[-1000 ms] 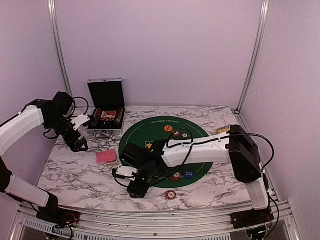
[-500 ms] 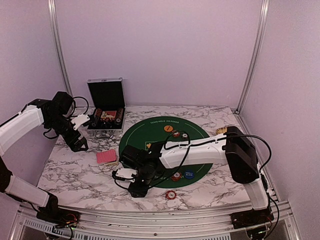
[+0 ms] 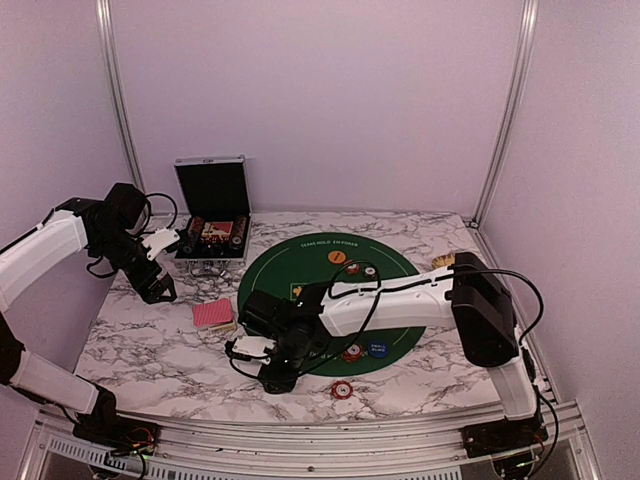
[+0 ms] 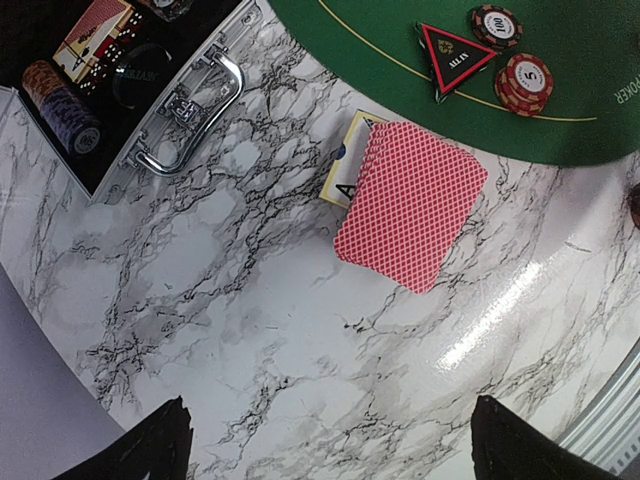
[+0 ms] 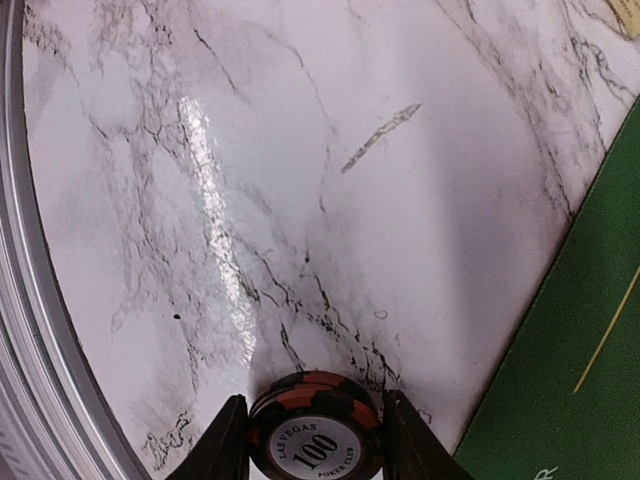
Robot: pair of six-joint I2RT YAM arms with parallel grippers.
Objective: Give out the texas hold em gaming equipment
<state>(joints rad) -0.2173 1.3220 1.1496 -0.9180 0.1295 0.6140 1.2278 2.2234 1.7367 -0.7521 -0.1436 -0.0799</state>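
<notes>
Poker chip (image 5: 315, 435), black with red-orange stripes, sits at the bottom centre of the right wrist view, low over the counter (image 5: 300, 150) beside the green mat (image 5: 560, 350). Right end effector (image 5: 313, 445) pinches its rim; stiff, light, probably slick, so opposite edges suit. Left end effector (image 4: 330, 445) gapes, empty.

High rear overview; two close, downward wrist views of the same marble table (image 3: 150, 345).

Marble table (image 3: 150, 350) with green mat (image 3: 300, 260), card deck (image 3: 213, 314), case (image 3: 212, 195), red chip (image 3: 342, 390)
</notes>
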